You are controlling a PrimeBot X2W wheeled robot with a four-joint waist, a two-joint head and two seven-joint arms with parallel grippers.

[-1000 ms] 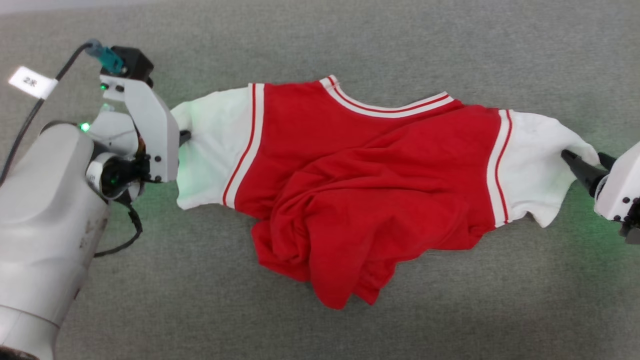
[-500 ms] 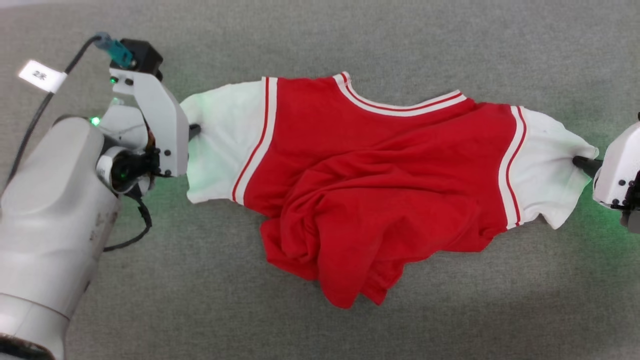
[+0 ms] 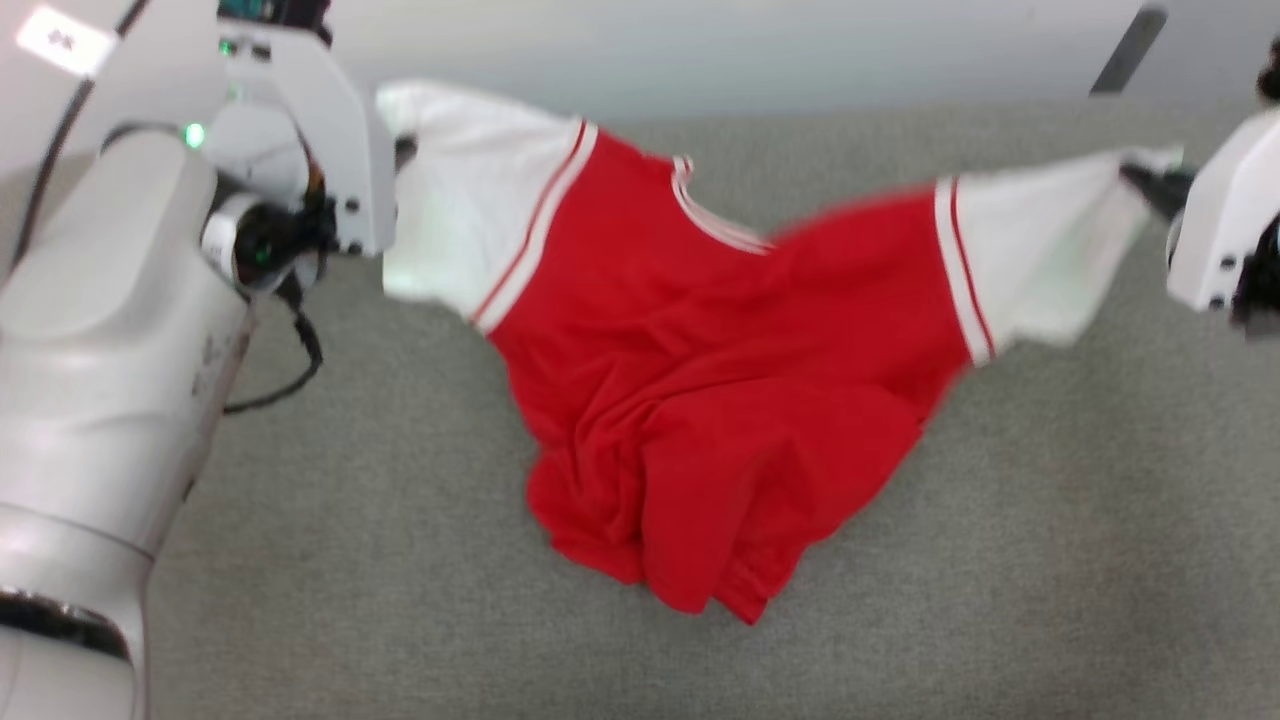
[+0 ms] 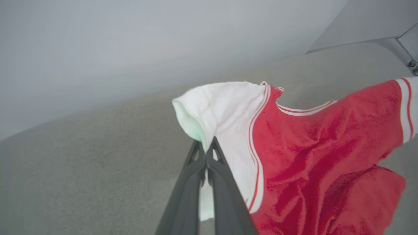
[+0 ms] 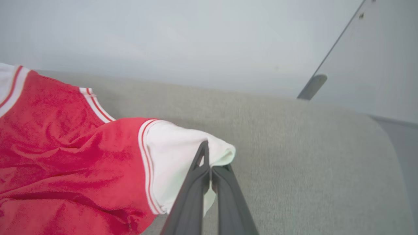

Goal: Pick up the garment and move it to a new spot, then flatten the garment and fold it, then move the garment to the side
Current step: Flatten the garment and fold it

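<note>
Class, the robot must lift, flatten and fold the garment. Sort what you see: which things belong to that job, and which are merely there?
Belongs to the job:
- garment, held up by its white sleeves
- left gripper, shut on one sleeve
- right gripper, shut on the other sleeve

Merely there:
- grey surface underneath
- pale wall
- grey leg at the back

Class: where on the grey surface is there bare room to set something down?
Bare grey surface lies right of the garment, below the white sleeve, and between its hem and the left arm. The centre, under the hanging garment, is crowded.
</note>
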